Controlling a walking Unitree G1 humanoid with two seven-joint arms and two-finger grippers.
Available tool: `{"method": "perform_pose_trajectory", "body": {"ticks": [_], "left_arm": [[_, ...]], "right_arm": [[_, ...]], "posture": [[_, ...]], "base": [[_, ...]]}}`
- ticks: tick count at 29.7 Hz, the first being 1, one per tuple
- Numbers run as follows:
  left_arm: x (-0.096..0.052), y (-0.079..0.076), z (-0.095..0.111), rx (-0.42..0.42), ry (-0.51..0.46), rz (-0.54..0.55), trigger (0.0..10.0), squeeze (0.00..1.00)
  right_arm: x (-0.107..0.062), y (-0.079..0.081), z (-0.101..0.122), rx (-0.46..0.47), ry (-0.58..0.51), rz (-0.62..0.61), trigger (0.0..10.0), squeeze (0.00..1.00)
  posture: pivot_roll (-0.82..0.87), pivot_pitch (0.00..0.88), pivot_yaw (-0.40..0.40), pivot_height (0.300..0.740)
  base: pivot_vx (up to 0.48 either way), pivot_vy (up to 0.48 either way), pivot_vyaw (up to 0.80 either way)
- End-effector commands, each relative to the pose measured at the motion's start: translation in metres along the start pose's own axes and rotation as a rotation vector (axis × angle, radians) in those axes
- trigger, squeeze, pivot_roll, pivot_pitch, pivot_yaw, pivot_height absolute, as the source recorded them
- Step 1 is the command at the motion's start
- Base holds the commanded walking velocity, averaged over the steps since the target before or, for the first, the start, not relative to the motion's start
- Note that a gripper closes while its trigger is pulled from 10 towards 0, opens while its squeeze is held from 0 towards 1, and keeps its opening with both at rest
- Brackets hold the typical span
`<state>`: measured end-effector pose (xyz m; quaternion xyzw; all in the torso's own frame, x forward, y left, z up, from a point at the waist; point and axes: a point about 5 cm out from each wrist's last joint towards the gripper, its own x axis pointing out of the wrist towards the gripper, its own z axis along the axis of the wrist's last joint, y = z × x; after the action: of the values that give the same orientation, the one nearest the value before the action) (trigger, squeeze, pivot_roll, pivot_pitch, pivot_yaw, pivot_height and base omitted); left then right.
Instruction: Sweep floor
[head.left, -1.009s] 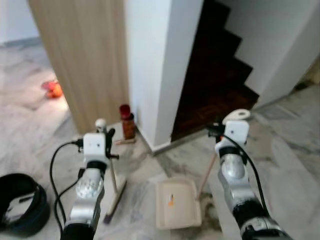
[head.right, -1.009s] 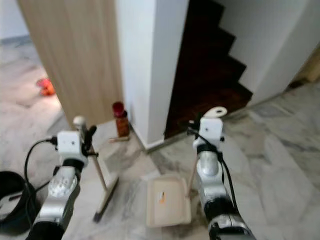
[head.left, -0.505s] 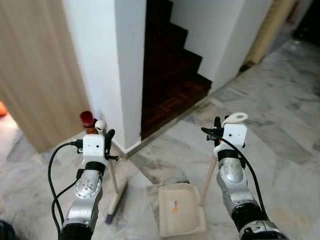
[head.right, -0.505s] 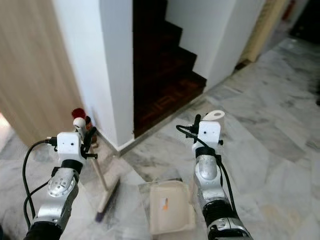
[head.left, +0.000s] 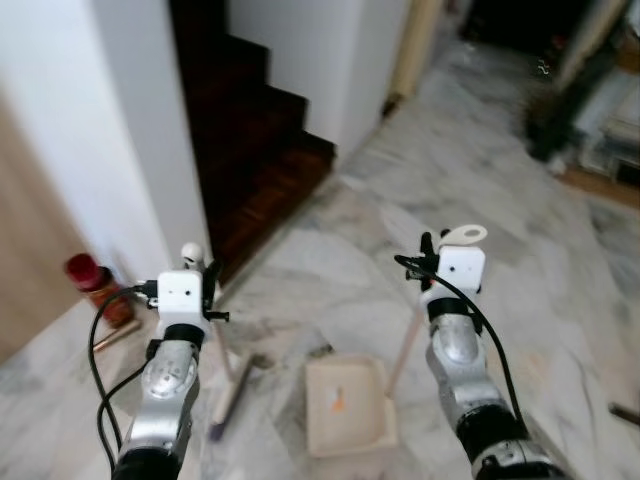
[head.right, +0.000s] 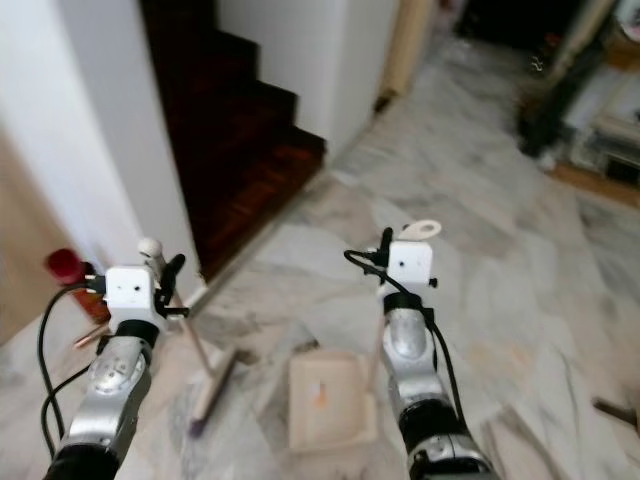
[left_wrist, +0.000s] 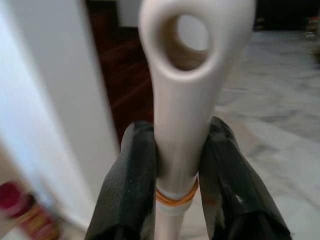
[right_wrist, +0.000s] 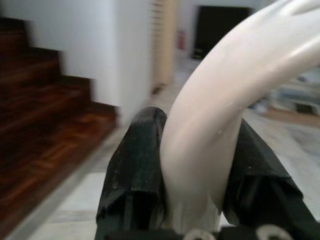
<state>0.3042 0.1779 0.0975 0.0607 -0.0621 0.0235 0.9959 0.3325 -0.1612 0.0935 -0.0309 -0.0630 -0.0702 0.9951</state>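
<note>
The view has swung away from the wooden panel toward open marble floor (head.left: 520, 230), so the robot is turning to carry its tools to a fresh patch; no sweeping is under way. The staircase (head.left: 250, 130) now sits at upper left. The left gripper (left_wrist: 176, 165) clamps the broom (head.left: 232, 385), its head on the floor; the right gripper (right_wrist: 192, 165) grips the dustpan (head.left: 345, 405) handle.

Both silver arms raised forward, left tool (left_wrist: 175, 165) and right tool (right_wrist: 192, 165) clamped on handles.
</note>
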Motion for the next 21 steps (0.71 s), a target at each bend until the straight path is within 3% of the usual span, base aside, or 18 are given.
{"method": "perform_pose_trajectory", "body": {"ticks": [1,21], "left_arm": [[0.0019,-0.0006,0.0079,0.002,-0.040,-0.010,10.0,0.00],[0.0038,-0.0009,0.0086,0.003,-0.039,-0.014,10.0,0.00]], "right_arm": [[0.0059,-0.0005,0.0111,-0.016,-0.049,0.006,10.0,0.00],[0.0060,0.0017,0.0116,-0.007,-0.047,0.008,10.0,0.00]], "posture": [[0.02,0.006,-0.037,0.740],[0.02,0.025,-0.035,0.740]], "base": [[0.000,0.000,-0.80],[0.000,0.000,-0.80]]}}
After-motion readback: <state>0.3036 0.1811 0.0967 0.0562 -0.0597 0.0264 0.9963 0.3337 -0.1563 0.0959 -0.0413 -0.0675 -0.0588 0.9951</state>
